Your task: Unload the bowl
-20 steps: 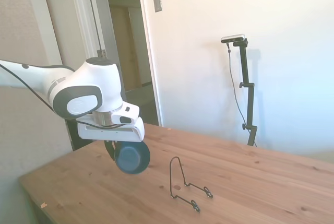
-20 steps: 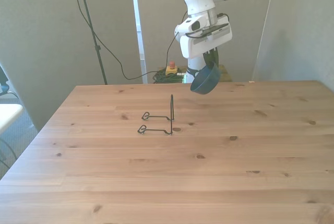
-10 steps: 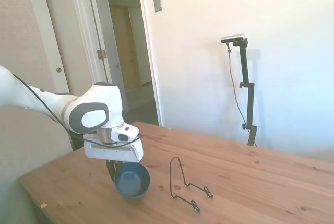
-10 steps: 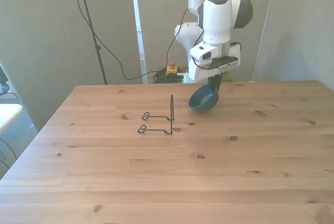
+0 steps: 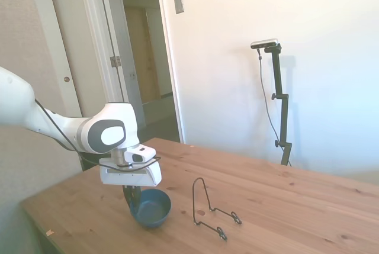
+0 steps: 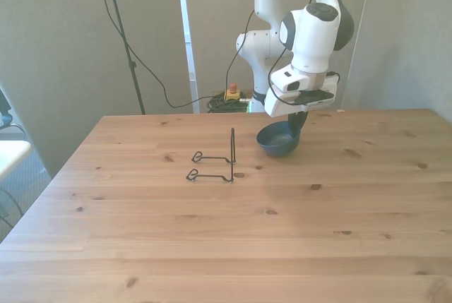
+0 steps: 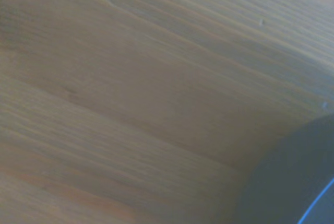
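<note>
Gripping the bowl (image 6: 278, 140) by its rim, the gripper (image 6: 295, 125) is holding it low at the table (image 6: 282, 246) — whether its base is touching the wood is unclear. It is sitting nearly upright, slightly tilted, on the front view's right of the black wire stand (image 6: 215, 162) — near it, not touching. Blurred wood grain is filling the wrist view, with a dark blue edge in one corner.

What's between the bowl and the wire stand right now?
Nothing: only bare table separates the bowl from the wire stand. Both front and side views show the gap clear.
</note>
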